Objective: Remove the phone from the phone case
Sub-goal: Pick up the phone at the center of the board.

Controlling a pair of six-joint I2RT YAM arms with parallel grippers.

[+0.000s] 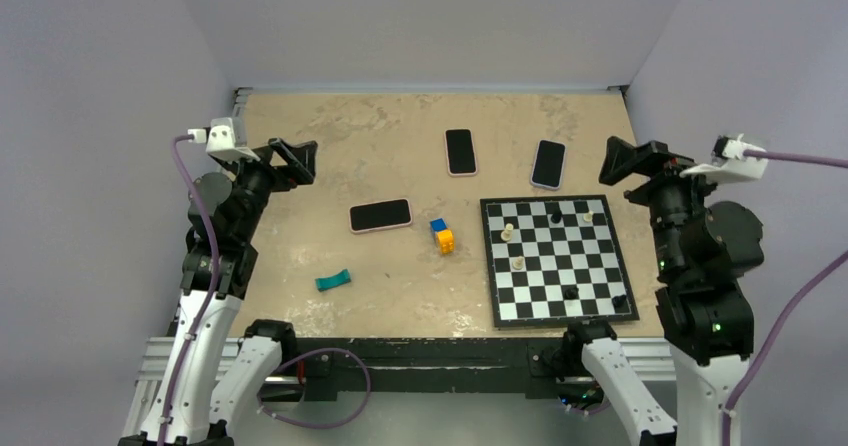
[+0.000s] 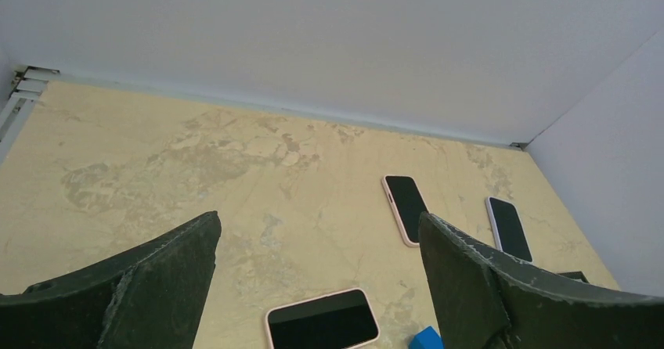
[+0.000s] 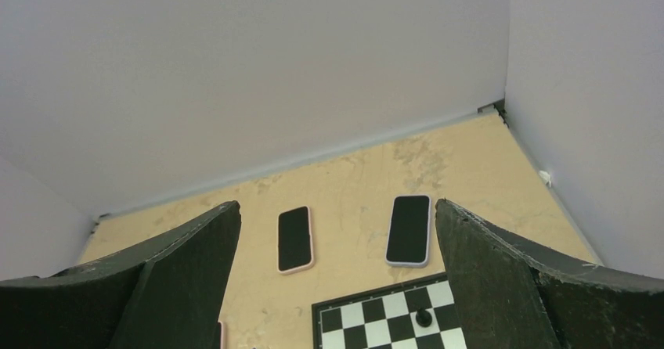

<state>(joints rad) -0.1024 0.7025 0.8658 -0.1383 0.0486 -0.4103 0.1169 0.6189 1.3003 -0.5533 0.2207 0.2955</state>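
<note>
Left gripper (image 2: 319,222) (wide), pink-cased phone (image 2: 322,320) — apart

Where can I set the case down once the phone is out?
Widest bare patch: far left of the table, between the back wall and the sideways pink phone. A smaller one lies near the front edge, between the teal piece and the chessboard. Crowded: right half, with the chessboard, the far pink phone and the lilac phone.

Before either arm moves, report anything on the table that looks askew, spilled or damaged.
Nothing looks spilled or damaged. The near phone lies crosswise, while the middle phone and the right phone lie lengthwise toward the back wall. The chessboard carries only a few scattered pieces, not a set-up game.
</note>
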